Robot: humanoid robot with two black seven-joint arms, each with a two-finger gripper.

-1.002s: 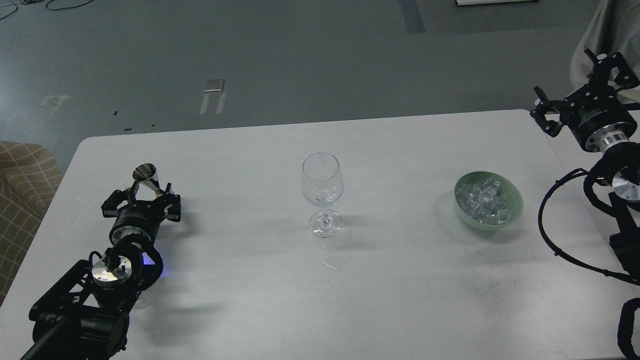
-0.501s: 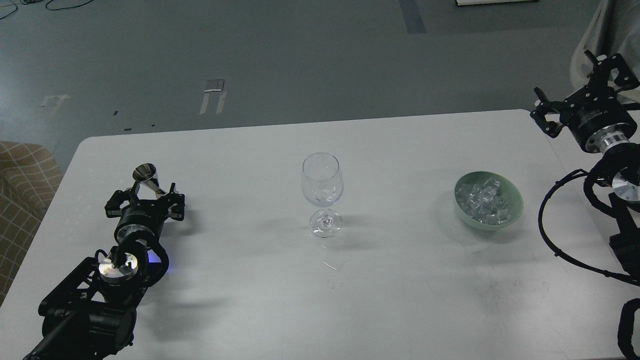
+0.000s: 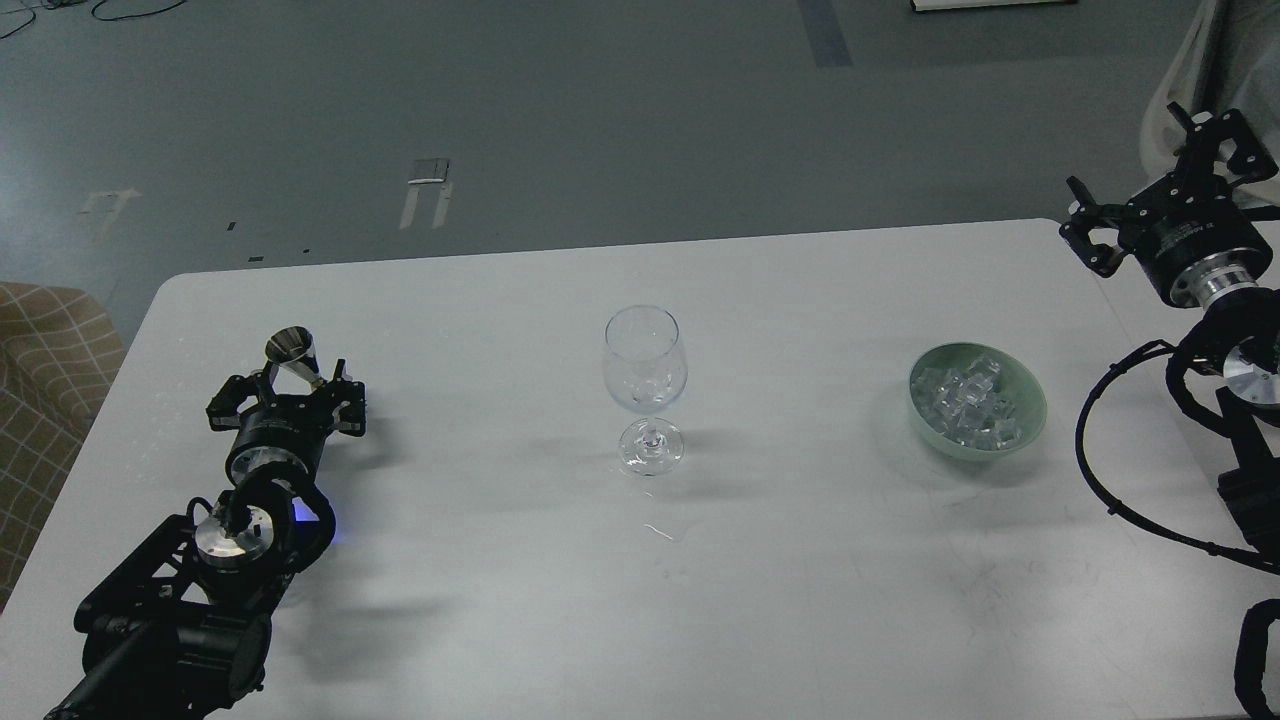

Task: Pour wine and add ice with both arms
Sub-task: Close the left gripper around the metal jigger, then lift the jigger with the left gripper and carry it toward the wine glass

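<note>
At centre of a white table [image 3: 520,600] stands an upright, clear wine glass [image 3: 645,385]; well to its right, a pale green bowl [image 3: 1030,400] holds the ice [image 3: 965,400], a heap of small clear cubes. At the table's left edge, the left claw [image 3: 288,400] sits low w/ a small silver cone-shaped cup [image 3: 292,355] at its tip; can't tell if it's gripping it. At far right, the right claw [image 3: 1150,190] hangs above the table corner, fingers spread wide, nothing held.
</note>
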